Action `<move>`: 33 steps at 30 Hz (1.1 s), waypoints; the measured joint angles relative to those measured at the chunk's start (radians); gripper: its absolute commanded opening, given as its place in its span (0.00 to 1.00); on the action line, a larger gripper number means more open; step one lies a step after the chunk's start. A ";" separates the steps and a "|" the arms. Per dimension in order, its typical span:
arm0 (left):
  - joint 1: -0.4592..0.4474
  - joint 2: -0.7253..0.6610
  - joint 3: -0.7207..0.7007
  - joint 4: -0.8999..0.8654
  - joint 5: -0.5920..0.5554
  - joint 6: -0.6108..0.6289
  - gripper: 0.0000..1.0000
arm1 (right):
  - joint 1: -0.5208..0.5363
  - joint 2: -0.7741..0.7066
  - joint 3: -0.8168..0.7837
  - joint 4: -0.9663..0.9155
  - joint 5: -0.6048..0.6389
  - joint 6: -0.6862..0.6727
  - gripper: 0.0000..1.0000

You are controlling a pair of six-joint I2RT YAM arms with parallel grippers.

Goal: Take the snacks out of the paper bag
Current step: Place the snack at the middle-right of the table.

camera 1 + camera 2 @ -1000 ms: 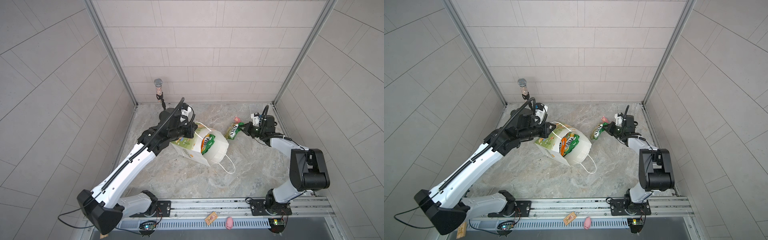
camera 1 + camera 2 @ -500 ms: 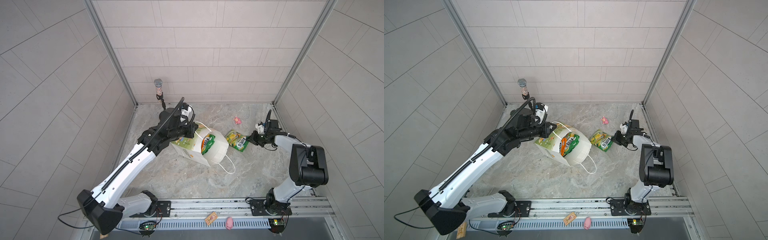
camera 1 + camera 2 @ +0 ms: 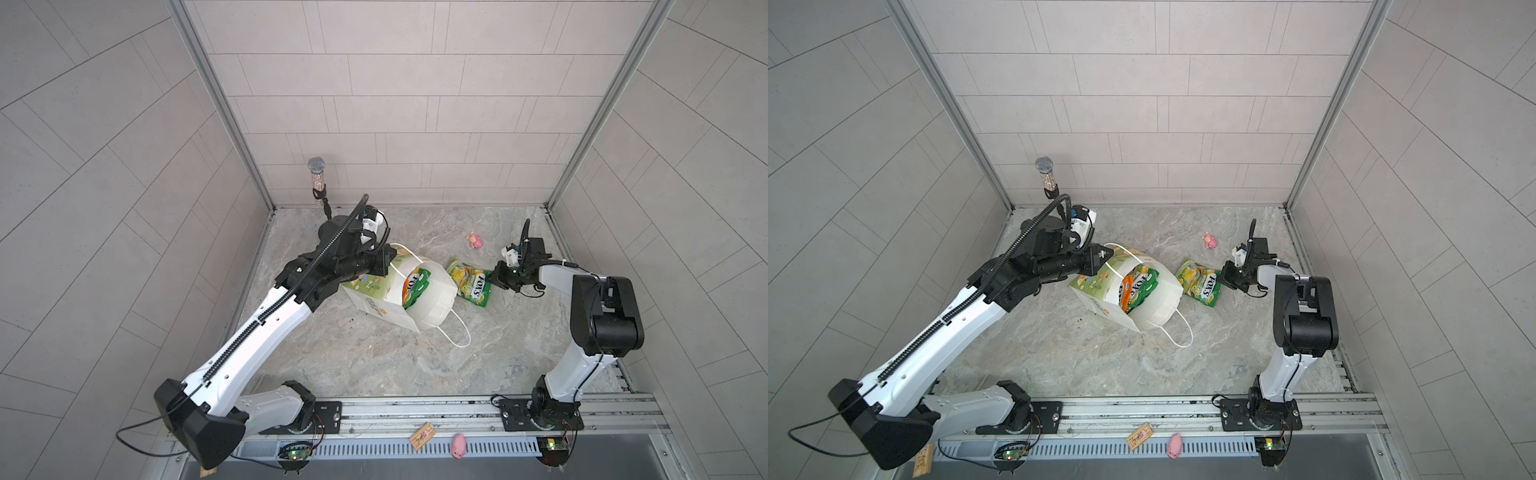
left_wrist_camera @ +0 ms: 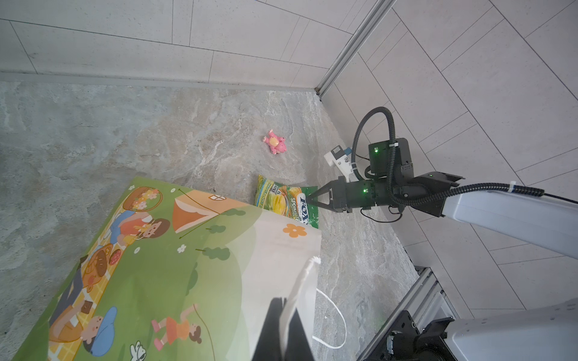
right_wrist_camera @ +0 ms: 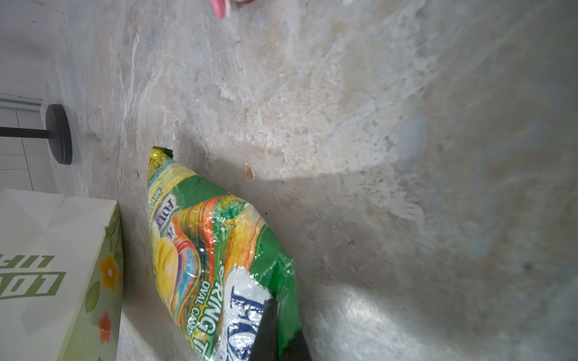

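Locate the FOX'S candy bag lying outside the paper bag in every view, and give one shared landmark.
Top view: candy bag between paper bag and right gripper.
Top view: candy bag, same place.
Left wrist: candy bag past the paper bag's edge.
Right wrist: candy bag beside the paper bag.
Landmark: the paper bag, in all four.

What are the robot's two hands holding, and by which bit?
The right gripper pinches the glossy yellow-green FOX'S candy bag by one end edge. The left gripper pinches the white cord handle of the tall white paper bag.
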 measured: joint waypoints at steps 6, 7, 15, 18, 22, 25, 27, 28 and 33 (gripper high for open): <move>0.000 0.000 0.000 0.000 0.000 0.000 0.00 | 0.000 0.022 0.022 0.003 0.045 0.006 0.00; 0.000 0.000 0.000 0.000 0.000 0.000 0.00 | 0.000 0.022 0.023 0.003 0.054 0.007 0.00; 0.000 0.000 0.000 0.000 0.000 0.000 0.00 | -0.005 -0.038 0.024 -0.031 0.121 -0.003 0.61; 0.000 0.000 0.000 0.000 0.000 0.000 0.00 | -0.003 -0.138 0.023 -0.058 0.150 -0.007 0.66; 0.000 0.000 0.000 0.000 0.000 0.000 0.00 | 0.018 -0.284 0.013 -0.072 0.156 -0.009 0.66; 0.000 0.000 0.000 0.000 0.000 0.000 0.00 | 0.069 -0.374 -0.006 -0.071 0.127 -0.004 0.63; 0.000 0.000 0.000 0.000 0.000 0.000 0.00 | 0.122 -0.432 -0.033 -0.069 0.099 0.012 0.62; 0.000 0.000 0.000 0.000 0.000 0.000 0.00 | 0.146 -0.455 -0.044 -0.070 0.093 0.018 0.61; 0.000 0.000 0.000 0.000 0.000 0.000 0.00 | 0.306 -0.627 -0.130 -0.048 0.079 0.067 0.60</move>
